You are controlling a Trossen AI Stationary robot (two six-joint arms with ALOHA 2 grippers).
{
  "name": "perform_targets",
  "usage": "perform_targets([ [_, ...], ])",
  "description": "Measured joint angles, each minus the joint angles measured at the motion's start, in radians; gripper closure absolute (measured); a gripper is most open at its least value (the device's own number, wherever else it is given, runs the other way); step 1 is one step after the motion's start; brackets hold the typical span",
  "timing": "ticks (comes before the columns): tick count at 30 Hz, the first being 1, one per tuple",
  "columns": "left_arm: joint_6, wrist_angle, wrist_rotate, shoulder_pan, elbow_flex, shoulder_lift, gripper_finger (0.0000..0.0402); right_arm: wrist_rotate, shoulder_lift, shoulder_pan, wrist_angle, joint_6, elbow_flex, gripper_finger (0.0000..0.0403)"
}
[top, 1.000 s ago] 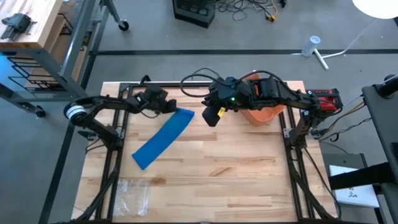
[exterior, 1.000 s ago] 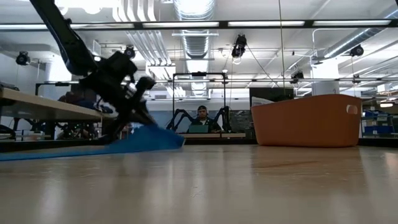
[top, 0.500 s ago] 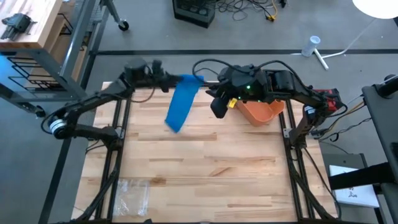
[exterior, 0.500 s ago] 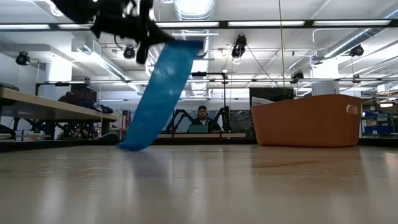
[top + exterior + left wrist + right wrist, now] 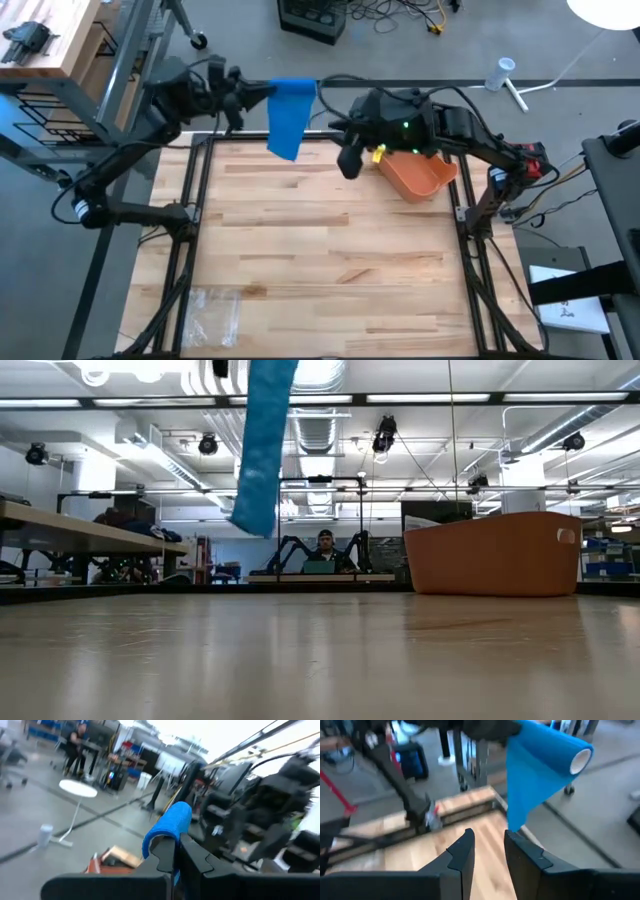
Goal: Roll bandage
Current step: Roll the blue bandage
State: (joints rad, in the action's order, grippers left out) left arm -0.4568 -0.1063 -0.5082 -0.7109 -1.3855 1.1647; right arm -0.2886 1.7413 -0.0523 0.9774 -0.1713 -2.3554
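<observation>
Wooden tabletop [image 5: 330, 250]: pale planks in a dark frame.

Left arm: raised above the far left corner of the tabletop. Left gripper [image 5: 240, 97]: fingers pressed tight together on the upper end of the bandage, as the left wrist view showed.

Right arm: reached over the far edge of the tabletop, right of centre. Right gripper [image 5: 487, 851]: fingers parted by a narrow gap, nothing between them, just beside the hanging bandage.

Orange bin [image 5: 418, 175]: stood at the far right corner of the tabletop.

Blue bandage [image 5: 289, 118]: hung in the air over the far edge, clear of the wood, its top end rolled.

Clear plastic wrapper [image 5: 215, 308]: lay near the near left corner.
</observation>
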Motion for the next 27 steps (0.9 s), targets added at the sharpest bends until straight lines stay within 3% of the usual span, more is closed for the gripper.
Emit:
perform_targets([
  [10, -0.028, 0.000, -0.007, 0.024, -0.125, -0.023, 0.0398, 0.000, 0.076, -0.029, -0.384, 0.134, 0.001, 0.0264],
  [22, -0.056, 0.005, -0.029, 0.027, -0.174, -0.058, 0.0398, -0.018, 0.095, -0.045, -0.467, 0.157, 0.002, 0.0225],
  [27, -0.068, 0.015, -0.029, 0.027, -0.174, -0.055, 0.0400, 0.055, 0.129, -0.047, -0.567, 0.155, 0.000, 0.0225],
])
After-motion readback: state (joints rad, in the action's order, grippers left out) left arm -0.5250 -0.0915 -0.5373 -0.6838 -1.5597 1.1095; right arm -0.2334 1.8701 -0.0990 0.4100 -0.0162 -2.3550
